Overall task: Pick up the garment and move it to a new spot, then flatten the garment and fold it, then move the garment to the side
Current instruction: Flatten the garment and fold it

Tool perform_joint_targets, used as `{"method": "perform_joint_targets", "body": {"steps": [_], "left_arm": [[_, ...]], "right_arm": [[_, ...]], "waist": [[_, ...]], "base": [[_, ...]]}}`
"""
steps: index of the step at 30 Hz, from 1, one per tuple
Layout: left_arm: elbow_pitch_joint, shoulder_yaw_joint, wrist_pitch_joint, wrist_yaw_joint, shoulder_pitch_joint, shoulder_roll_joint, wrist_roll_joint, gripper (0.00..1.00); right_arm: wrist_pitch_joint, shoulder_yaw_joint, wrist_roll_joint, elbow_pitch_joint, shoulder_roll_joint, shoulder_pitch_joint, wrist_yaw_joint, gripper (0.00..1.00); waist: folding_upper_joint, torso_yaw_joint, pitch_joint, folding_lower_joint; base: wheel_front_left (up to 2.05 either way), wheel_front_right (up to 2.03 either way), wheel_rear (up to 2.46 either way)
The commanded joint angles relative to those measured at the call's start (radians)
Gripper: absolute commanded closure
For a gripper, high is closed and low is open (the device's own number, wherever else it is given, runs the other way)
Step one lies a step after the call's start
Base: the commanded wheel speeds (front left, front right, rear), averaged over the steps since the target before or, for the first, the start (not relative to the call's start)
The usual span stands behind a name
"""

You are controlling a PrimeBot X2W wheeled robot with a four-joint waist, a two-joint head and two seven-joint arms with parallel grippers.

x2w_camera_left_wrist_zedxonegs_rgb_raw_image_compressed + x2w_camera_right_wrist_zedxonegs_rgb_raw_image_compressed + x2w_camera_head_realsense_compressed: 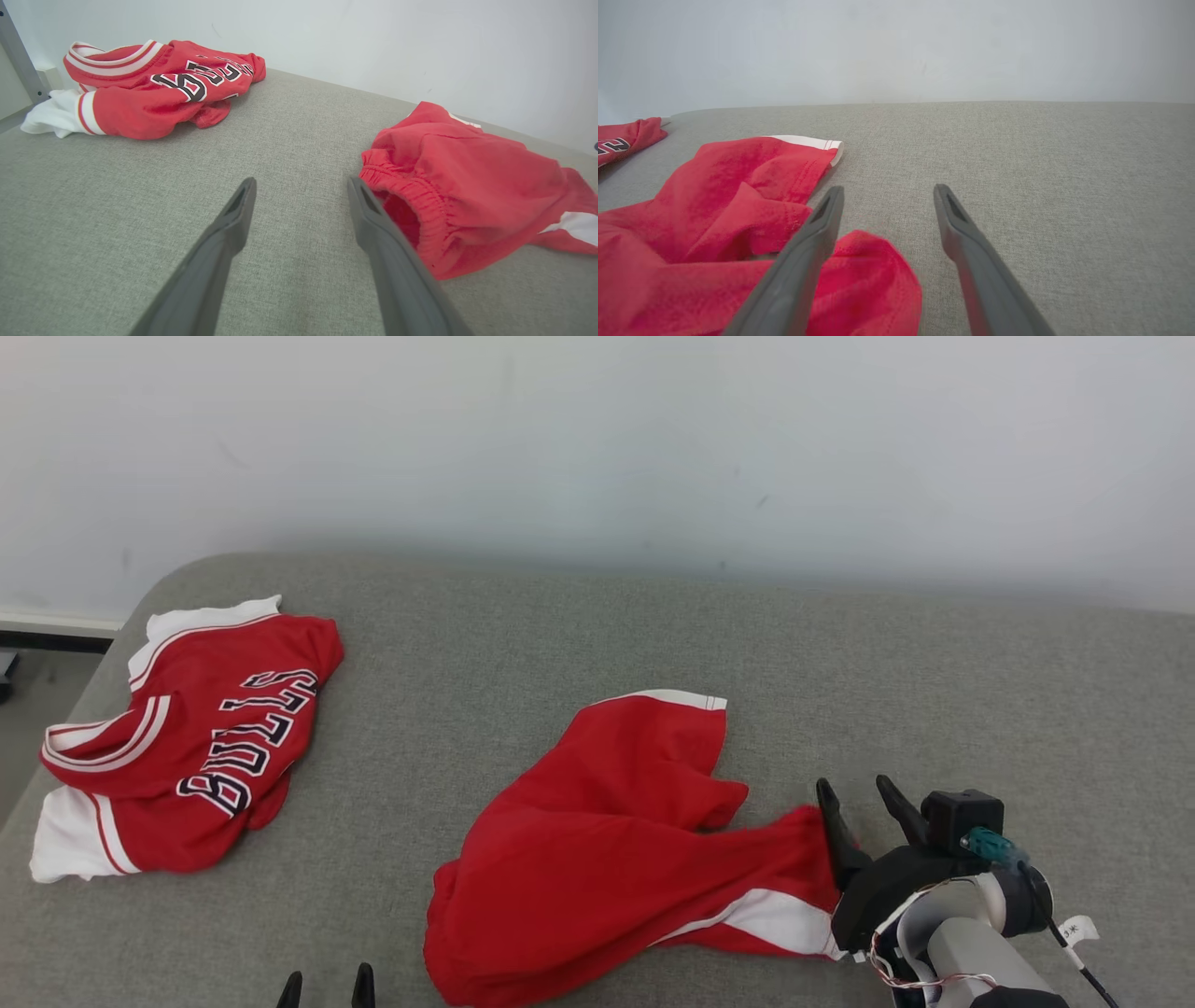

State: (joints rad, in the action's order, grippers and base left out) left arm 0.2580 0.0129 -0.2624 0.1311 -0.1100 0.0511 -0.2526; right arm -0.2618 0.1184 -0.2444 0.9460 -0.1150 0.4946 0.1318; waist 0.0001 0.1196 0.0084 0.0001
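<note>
Head view has the red shorts [607, 840] lying crumpled on the grey cushion [560, 635], down around 6 o'clock, with a white stripe along the side nearest the right gripper [852, 785] at about 4 o'clock. That gripper's fingers are spread apart with nothing between them, and the inner one sits right against the edge of the cloth. Right wrist view adds something you can't get from above: the red fabric runs under that finger, and the stitched white hem [808, 140] is up at 10 o'clock. Left wrist view is the one that shows the gathered elastic waistband [411, 196] facing the camera at 3 o'clock, just beside one finger of the left gripper [301, 182], which is also wide apart and holding nothing. Over at 9 o'clock from above there's a red and white jersey [196, 737], well apart from the shorts, with "BULLS" in dark white-edged letters, slanting up to the right from the robot's side. The tiny white tag [1078, 929] on the wrist cable is too small to read.
</note>
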Motion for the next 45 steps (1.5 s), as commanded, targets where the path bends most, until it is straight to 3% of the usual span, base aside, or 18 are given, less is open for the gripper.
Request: {"method": "perform_joint_targets", "body": {"steps": [1,8,14,21,29,35,36,37,38,39,45], "left_arm": [[0.001,-0.003,-0.002,-0.001,-0.013,-0.001,-0.003,0.00],[-0.012,-0.005,-0.002,-0.001,-0.020,-0.001,-0.001,0.00],[-0.035,0.042,-0.002,-0.001,-0.041,0.003,-0.027,0.00],[-0.042,0.152,-0.002,-0.001,-0.060,0.042,-0.064,0.00],[0.005,0.182,-0.002,-0.001,-0.011,0.045,-0.111,0.00],[0.042,0.210,-0.002,-0.001,0.035,0.058,-0.162,0.00],[0.047,0.220,-0.002,-0.001,0.044,0.064,-0.176,0.56],[0.047,0.220,-0.002,-0.001,0.044,0.064,-0.176,0.56],[0.047,0.221,-0.002,-0.001,0.057,0.069,-0.190,0.82],[0.046,0.225,-0.002,-0.001,0.069,0.077,-0.200,1.00],[0.007,0.244,-0.002,-0.001,0.155,0.153,-0.191,1.00]], "right_arm": [[-0.004,0.003,-0.003,-0.020,-0.005,-0.017,-0.002,0.00],[-0.004,-0.029,0.022,-0.269,-0.004,-0.140,-0.002,0.00],[-0.004,-0.049,0.048,-0.405,0.022,-0.252,-0.002,0.00],[-0.004,-0.067,0.064,-0.475,0.049,-0.340,-0.002,0.00],[-0.004,-0.046,0.085,-0.540,0.063,-0.437,-0.002,0.00],[-0.004,-0.018,0.026,-0.559,0.065,-0.490,-0.002,0.00],[-0.004,-0.013,0.021,-0.563,0.065,-0.492,-0.002,0.00],[-0.004,-0.013,0.021,-0.563,0.065,-0.492,-0.002,0.00],[-0.004,-0.008,0.015,-0.564,0.065,-0.496,-0.002,0.00],[-0.004,-0.003,0.011,-0.566,0.065,-0.497,-0.002,0.00],[-0.004,0.016,0.000,-0.573,0.065,-0.481,-0.002,0.00]], "waist": [[-0.0001,-0.013,-0.012,-0.0001],[-0.0001,-0.040,-0.019,-0.0001],[-0.0001,-0.059,-0.015,-0.0001],[-0.0001,-0.070,-0.009,-0.0001],[-0.0001,-0.074,0.004,-0.0001],[-0.0001,-0.086,0.020,-0.0001],[-0.0001,-0.089,0.023,-0.0001],[-0.0001,-0.089,0.023,-0.0001],[-0.0001,-0.092,0.028,-0.0001],[-0.0001,-0.095,0.031,-0.0001],[-0.0001,-0.116,0.054,-0.0001]], "base": [[0.00,0.00,0.00],[0.00,0.00,0.00],[0.00,0.00,0.00],[0.00,0.00,0.00],[0.00,0.00,0.00],[0.00,0.00,0.00],[0.00,0.00,0.00],[0.00,0.00,0.00],[0.00,0.00,0.00],[0.00,0.00,0.00],[0.00,0.00,0.00]]}}
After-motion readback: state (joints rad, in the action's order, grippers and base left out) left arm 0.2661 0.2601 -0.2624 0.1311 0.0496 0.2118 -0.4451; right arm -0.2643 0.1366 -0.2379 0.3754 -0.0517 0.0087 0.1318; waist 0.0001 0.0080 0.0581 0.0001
